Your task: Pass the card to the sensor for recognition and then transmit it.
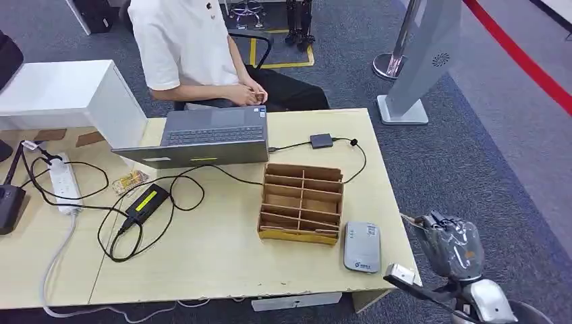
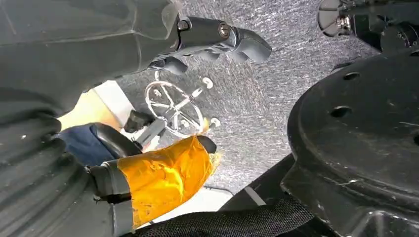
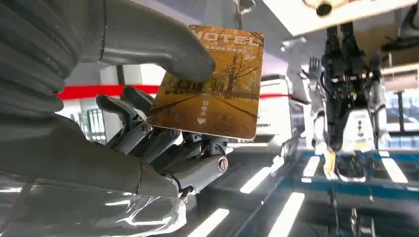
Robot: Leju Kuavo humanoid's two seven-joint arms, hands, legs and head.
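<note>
A gold-brown hotel card [image 3: 212, 84] printed with trees is pinched between the thick thumb and dark fingers of my right hand [image 3: 148, 143]. In the head view that right hand [image 1: 450, 244] hangs in the air just off the table's right edge, wrapped in clear film. The grey card sensor [image 1: 362, 246] lies flat at the table's front right corner, to the left of the hand. My left hand [image 2: 54, 84] hangs low over the carpet, its orange-taped thumb [image 2: 163, 177] apart from the fingers [image 2: 222, 39], with nothing in it.
A brown divided card box [image 1: 301, 201] stands just behind the sensor. A laptop [image 1: 209, 138], cables, a power strip [image 1: 64, 181] and a black adapter [image 1: 147, 202] fill the table's left and middle. A person in a white shirt [image 1: 182, 47] sits behind the laptop.
</note>
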